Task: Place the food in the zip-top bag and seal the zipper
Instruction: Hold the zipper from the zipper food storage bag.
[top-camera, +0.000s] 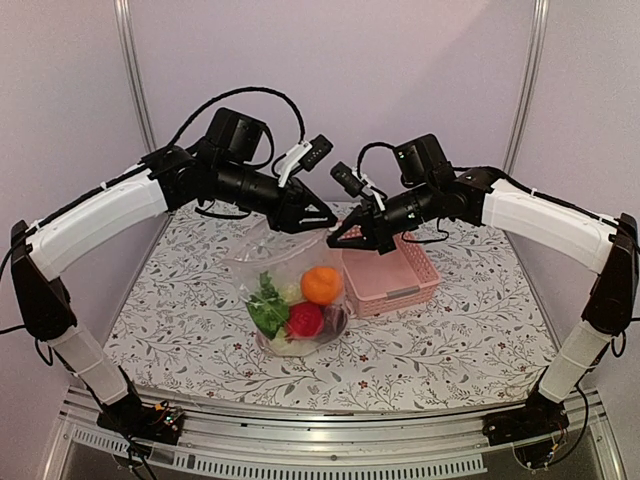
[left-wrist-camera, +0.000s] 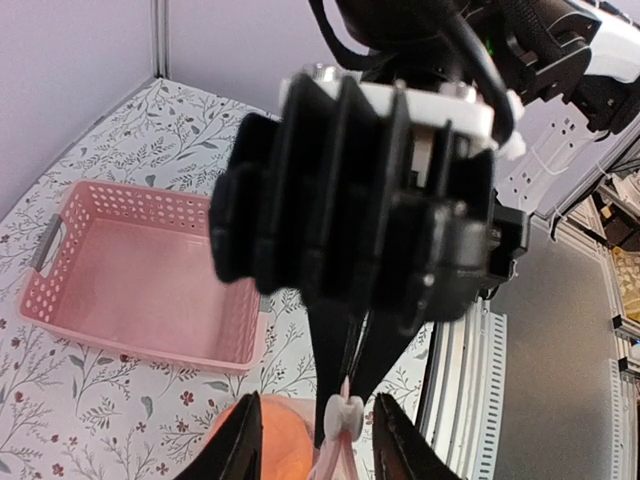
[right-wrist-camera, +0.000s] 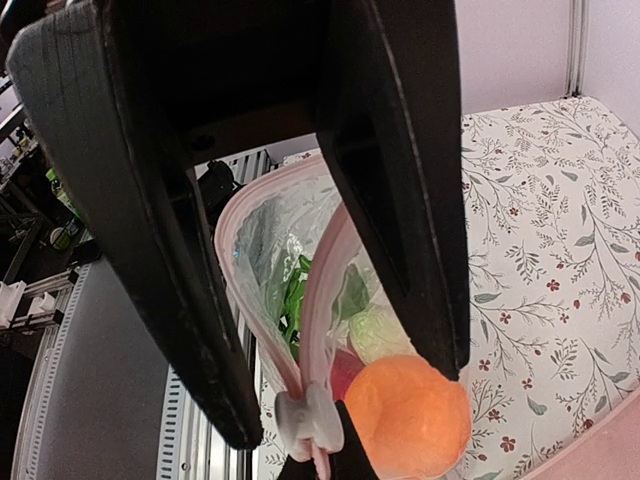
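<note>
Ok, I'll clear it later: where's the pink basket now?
Top view: the pink basket sits on the table, right of centre, immediately right of the zip-top bag.

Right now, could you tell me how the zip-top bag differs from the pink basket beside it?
The zip-top bag is clear, crinkly film; the pink basket is opaque lattice. The bag holds the food; the basket shows none inside. The bag stands tall, its mouth pinched by the fingers of the right gripper; the basket lies low, untouched. Both rest on the flowered table.
</note>
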